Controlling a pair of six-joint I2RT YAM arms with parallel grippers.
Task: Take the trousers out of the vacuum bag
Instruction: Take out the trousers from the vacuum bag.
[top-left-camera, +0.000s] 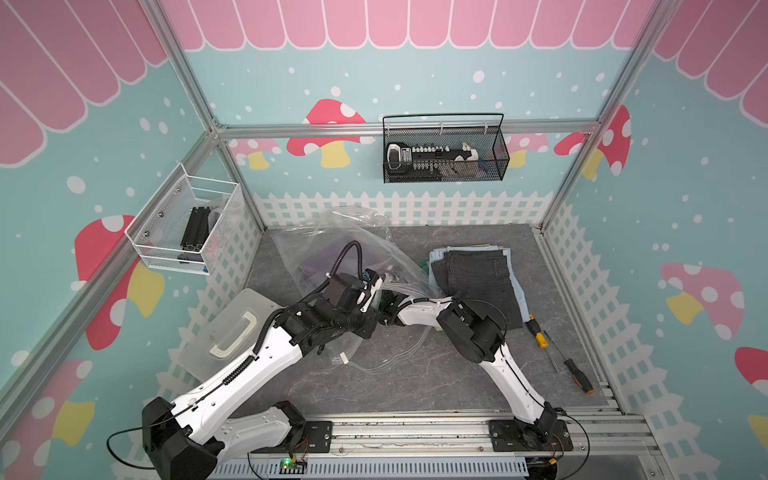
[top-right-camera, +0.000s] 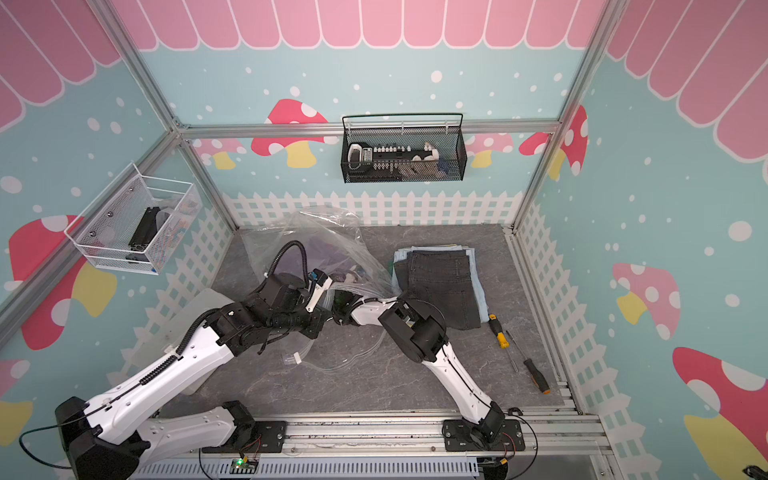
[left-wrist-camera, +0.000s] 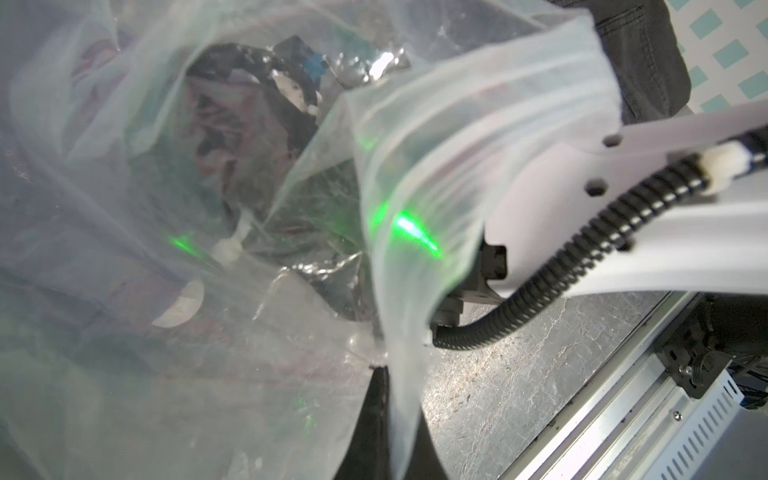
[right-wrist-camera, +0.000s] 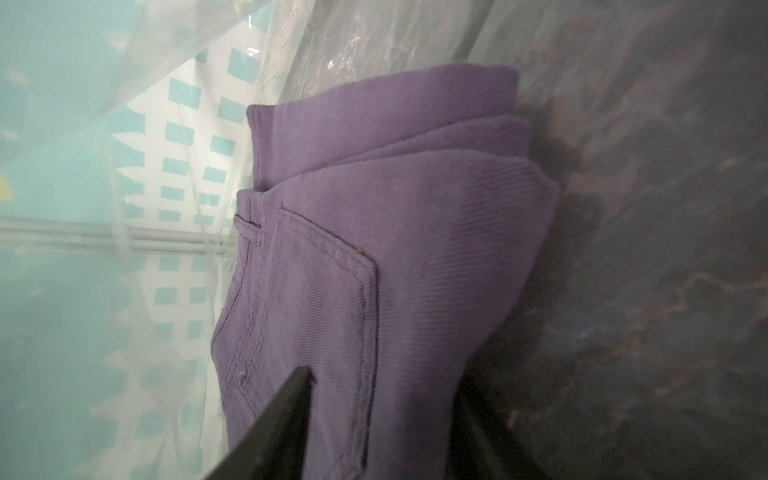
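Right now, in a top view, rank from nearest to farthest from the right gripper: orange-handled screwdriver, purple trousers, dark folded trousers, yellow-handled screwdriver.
1. purple trousers, in the vacuum bag, at the right gripper.
2. dark folded trousers, lying to its right.
3. yellow-handled screwdriver, farther right.
4. orange-handled screwdriver, toward the front right.

Left arm extended, end effector clenched.

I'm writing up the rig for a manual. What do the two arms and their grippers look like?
Both have smooth white shells and bulky black joint housings. Ribbed black conduit runs along the left arm, and by the wrist of the right arm, which also carries a thin black wire. The right gripper has flat dark fingers.
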